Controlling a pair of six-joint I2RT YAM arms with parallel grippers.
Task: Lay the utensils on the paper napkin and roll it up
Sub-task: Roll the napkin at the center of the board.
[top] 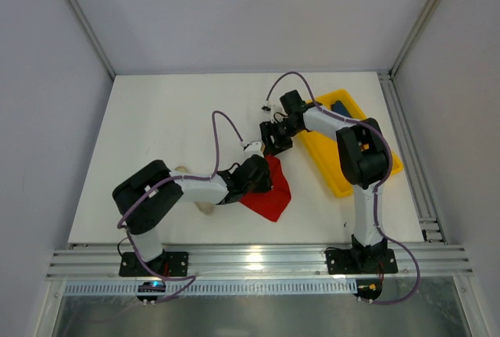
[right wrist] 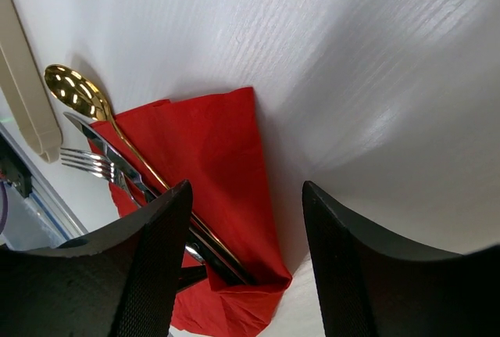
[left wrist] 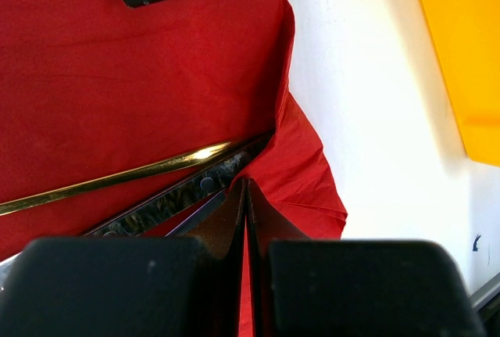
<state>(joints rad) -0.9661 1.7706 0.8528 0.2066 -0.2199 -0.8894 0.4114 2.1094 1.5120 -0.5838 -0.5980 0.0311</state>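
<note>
We count one napkin, one spoon, one fork, mid tabletop. Both lie parallel on napkin, heads poking out upper-left in right wrist view. Left hand pinches napkin; right hand released.

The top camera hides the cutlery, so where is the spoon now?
In the right wrist view, the gold spoon lies upper left, its bowl poking out of the red napkin beside the fork, handle inside the fold.
</note>
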